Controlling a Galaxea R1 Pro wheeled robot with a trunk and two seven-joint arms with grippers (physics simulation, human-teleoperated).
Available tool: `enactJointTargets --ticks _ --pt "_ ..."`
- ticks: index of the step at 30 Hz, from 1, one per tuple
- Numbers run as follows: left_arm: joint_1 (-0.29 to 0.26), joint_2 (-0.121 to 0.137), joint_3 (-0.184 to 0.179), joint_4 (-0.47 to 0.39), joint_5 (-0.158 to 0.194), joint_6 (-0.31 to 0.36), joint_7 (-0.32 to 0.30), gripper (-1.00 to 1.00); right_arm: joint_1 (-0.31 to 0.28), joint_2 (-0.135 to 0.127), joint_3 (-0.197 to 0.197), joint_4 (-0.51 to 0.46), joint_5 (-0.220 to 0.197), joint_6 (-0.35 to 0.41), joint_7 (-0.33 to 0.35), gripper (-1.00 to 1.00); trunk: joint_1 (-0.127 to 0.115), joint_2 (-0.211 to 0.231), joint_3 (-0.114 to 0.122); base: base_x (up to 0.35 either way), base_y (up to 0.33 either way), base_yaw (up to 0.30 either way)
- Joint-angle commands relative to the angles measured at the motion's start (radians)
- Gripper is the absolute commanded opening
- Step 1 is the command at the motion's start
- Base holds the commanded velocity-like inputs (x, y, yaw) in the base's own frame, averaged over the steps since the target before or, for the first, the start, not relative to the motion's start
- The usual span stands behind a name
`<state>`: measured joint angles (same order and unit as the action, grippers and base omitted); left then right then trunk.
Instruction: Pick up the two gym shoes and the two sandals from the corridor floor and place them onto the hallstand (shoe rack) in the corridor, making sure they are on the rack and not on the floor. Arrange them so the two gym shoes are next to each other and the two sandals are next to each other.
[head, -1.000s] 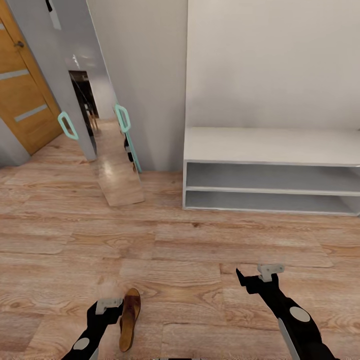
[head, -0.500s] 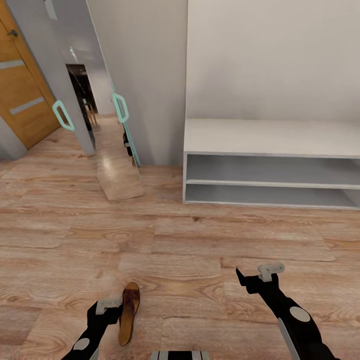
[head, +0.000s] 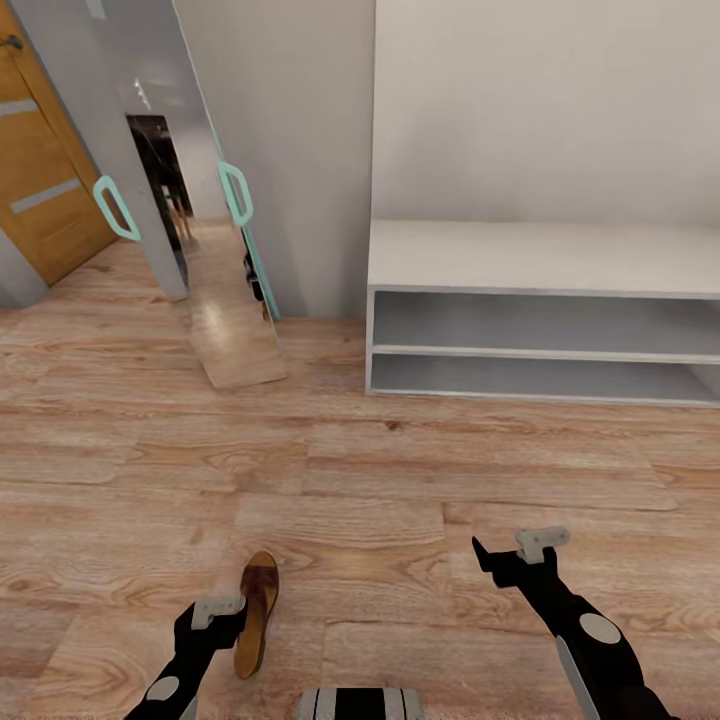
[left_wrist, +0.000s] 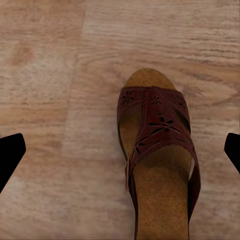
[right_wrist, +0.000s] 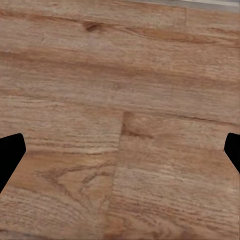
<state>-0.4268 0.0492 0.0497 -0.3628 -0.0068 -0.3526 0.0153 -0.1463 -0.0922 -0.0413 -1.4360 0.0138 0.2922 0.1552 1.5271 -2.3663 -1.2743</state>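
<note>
One brown sandal (head: 257, 614) lies flat on the wood floor (head: 400, 480) just beside the left gripper (head: 215, 612), whose fingers (left_wrist: 10, 155) are spread wide with nothing between them, like the right gripper's (head: 512, 552), well short of the grey rack (head: 545, 330).

Bare wood floor (head: 400, 470) mid-frame, open rack (head: 545, 320) shelves upper right (both vacant), one sandal (head: 255, 612) lower left, mirrored door (head: 200, 200) upper left.
</note>
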Motion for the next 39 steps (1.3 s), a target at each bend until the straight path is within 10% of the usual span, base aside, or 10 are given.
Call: enactJointTargets --ticks 1,16,39 --pt "-0.001 0.0 0.001 0.001 -0.001 -0.003 0.002 1.0 0.0 0.0 -0.001 -0.001 0.002 0.005 0.006 1.0 0.004 -0.008 -0.006 0.0 0.0 -0.014" --pt "0.0 0.0 0.001 0.002 -0.001 -0.004 0.001 1.0 0.0 0.0 0.0 -0.001 0.002 0.005 0.006 1.0 0.061 -0.113 -0.076 0.0 0.0 -0.061" --pt "0.0 0.0 0.0 0.002 -0.002 -0.005 0.0 1.0 0.0 0.0 0.0 -0.001 0.002 0.005 0.006 1.0 0.061 -0.113 -0.095 0.0 0.0 -0.05"
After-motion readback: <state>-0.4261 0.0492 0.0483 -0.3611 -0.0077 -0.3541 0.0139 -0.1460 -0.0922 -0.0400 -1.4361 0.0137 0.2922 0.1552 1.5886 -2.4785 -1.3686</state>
